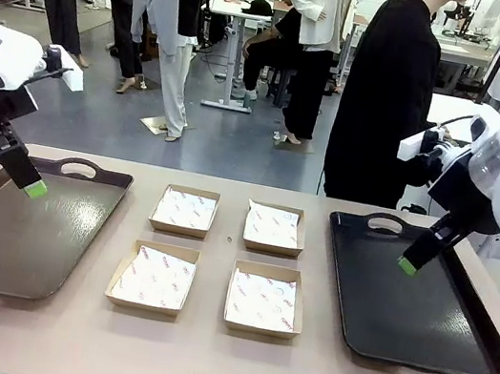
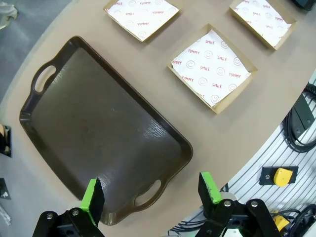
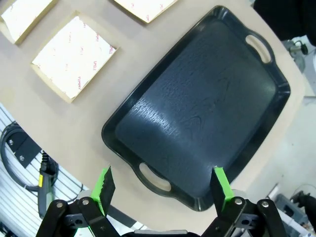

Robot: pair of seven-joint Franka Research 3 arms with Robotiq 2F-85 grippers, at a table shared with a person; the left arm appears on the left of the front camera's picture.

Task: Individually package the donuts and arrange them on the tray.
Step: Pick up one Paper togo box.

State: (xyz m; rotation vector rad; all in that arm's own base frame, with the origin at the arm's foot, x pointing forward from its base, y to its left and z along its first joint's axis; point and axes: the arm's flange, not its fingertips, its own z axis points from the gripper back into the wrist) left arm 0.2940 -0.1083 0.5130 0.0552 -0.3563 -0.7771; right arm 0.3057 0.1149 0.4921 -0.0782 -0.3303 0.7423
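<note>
Between brown tray [image 1: 19,234] at nine o'clock and black tray [image 1: 413,308] at three, four lined boxes [image 1: 154,278] lie unfilled. Above the trays, left gripper [image 1: 34,189] and right gripper [image 1: 408,265] are held spread apart. Donuts should be lowered flat, one per box.

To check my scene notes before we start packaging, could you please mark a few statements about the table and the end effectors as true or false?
1. Four paper-lined boxes lie between a brown tray and a black tray. True.
2. A donut sits in one box. False: each box holds just printed paper.
3. The left end effector and the right end effector are both open. True.
4. The right end effector grips the black tray's handle. False: it hovers above that tray, holding nothing.
</note>
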